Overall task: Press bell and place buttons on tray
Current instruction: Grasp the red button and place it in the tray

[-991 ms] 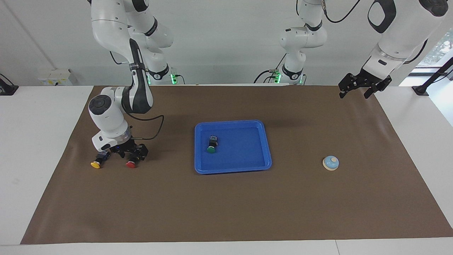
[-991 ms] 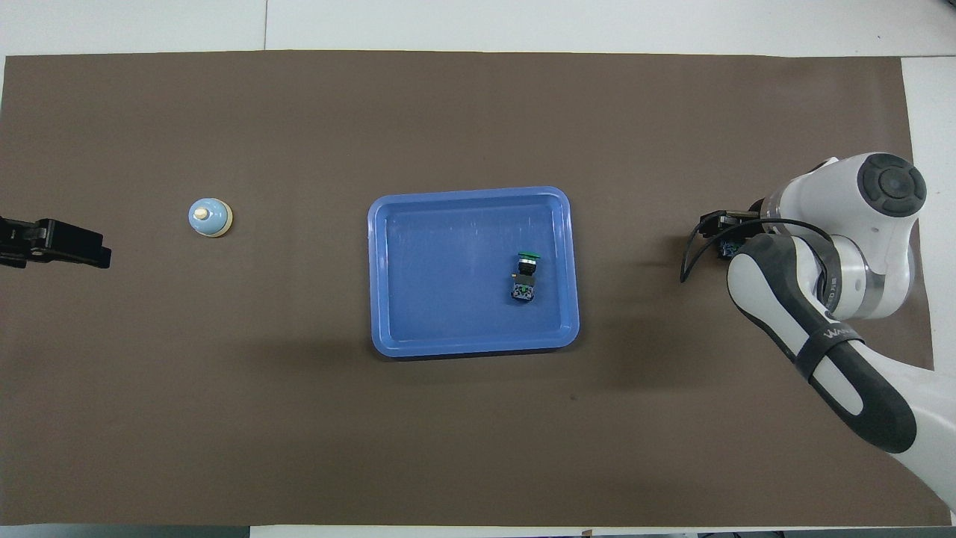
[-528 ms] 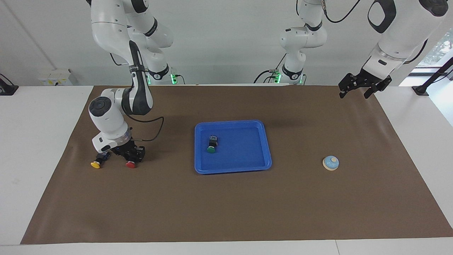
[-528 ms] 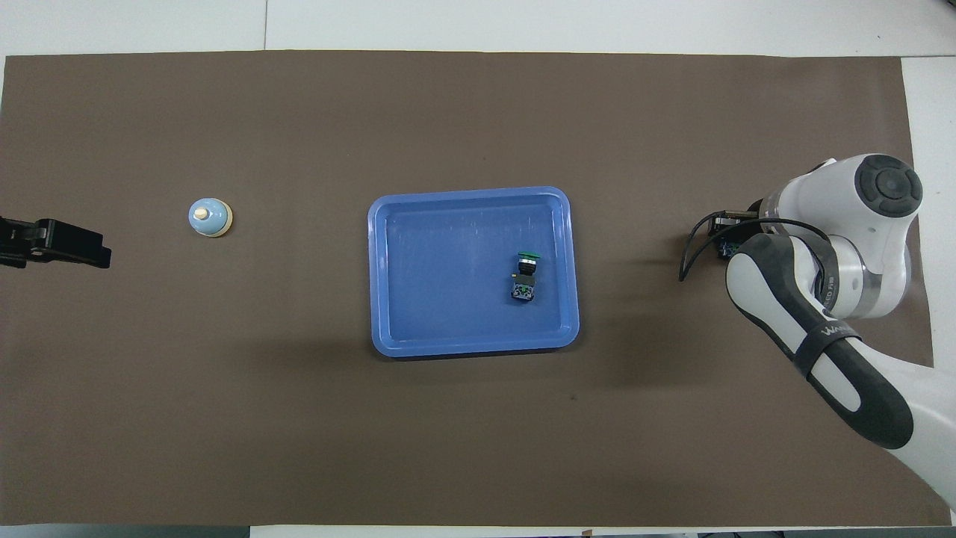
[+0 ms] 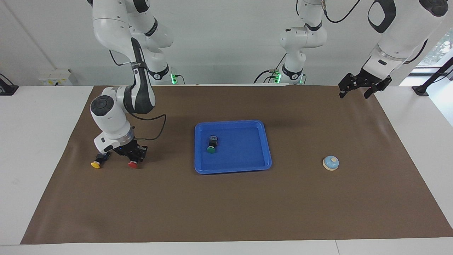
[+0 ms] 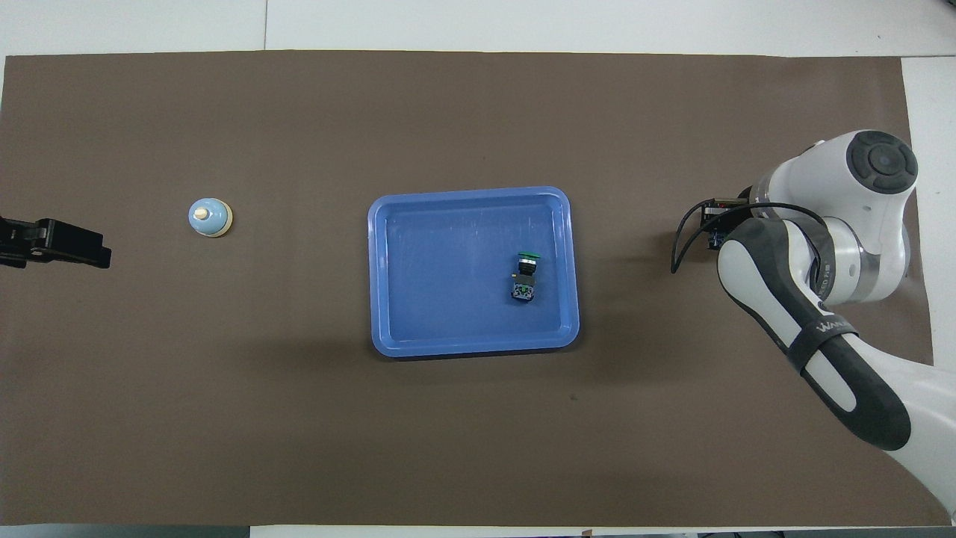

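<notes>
The blue tray lies at mid-table, also in the overhead view. The green button lies on its side in it. The yellow button and the red button lie on the mat at the right arm's end. My right gripper is down on the mat, shut on the red button's body. In the overhead view the arm hides both buttons. The bell stands toward the left arm's end. My left gripper waits open, raised over the mat's edge.
A brown mat covers the table. The right arm's cable loops beside its wrist, between the gripper and the tray.
My right gripper's fingers have closed in on the red button's body, and the wrist has shifted slightly toward the tray. The left arm, bell, tray and green button have not moved.
</notes>
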Motion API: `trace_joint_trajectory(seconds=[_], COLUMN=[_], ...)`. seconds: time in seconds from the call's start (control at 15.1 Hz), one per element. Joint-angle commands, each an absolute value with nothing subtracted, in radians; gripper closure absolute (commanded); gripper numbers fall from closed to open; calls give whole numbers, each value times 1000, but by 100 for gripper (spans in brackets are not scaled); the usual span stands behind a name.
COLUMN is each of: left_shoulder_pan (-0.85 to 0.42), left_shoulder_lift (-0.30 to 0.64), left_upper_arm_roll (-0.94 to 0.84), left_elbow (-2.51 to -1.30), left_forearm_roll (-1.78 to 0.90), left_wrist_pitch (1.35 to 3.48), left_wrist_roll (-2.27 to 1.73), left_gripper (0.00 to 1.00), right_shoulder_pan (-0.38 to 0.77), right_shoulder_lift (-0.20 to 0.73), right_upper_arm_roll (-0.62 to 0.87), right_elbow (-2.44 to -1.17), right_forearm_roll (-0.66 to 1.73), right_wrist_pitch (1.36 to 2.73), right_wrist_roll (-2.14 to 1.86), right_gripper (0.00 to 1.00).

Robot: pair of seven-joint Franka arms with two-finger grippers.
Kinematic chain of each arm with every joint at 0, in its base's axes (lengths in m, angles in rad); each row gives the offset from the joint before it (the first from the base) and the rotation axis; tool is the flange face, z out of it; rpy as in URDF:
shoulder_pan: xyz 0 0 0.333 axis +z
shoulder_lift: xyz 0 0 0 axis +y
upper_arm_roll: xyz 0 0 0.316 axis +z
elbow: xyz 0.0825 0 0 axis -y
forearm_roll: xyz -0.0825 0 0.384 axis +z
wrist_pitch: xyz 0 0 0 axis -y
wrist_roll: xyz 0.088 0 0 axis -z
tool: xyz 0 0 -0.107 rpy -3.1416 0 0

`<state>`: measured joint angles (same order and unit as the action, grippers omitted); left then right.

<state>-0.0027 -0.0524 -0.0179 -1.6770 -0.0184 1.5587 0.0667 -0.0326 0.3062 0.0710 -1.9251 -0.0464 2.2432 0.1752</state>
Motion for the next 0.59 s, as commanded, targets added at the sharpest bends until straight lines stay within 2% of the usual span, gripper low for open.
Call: trace_joint_trajectory(seconds=[0.0, 0.2, 0.53], left_shoulder_pan=[0, 0, 0], left_shoulder_lift=[-58, -57, -57], left_upper_arm_roll=[-18, -18, -18], left_elbow=[-1667, -1667, -1667], left_forearm_roll=[-8, -8, -8], left_wrist_pitch=[1546, 1546, 1546], left_wrist_roll=[75, 75, 75], left_gripper=[0, 0, 0], right_shoulder_pan=[62, 211, 429], right_shoulder_lift=[308, 347, 385], right_upper_arm_roll=[77, 80, 77], right_elbow=[-1788, -1648, -1623], right_forearm_roll=[-51, -37, 60], right_wrist_pitch=[2096, 1993, 2034], right_wrist_roll=[291, 458, 583], right_gripper=[100, 100, 100])
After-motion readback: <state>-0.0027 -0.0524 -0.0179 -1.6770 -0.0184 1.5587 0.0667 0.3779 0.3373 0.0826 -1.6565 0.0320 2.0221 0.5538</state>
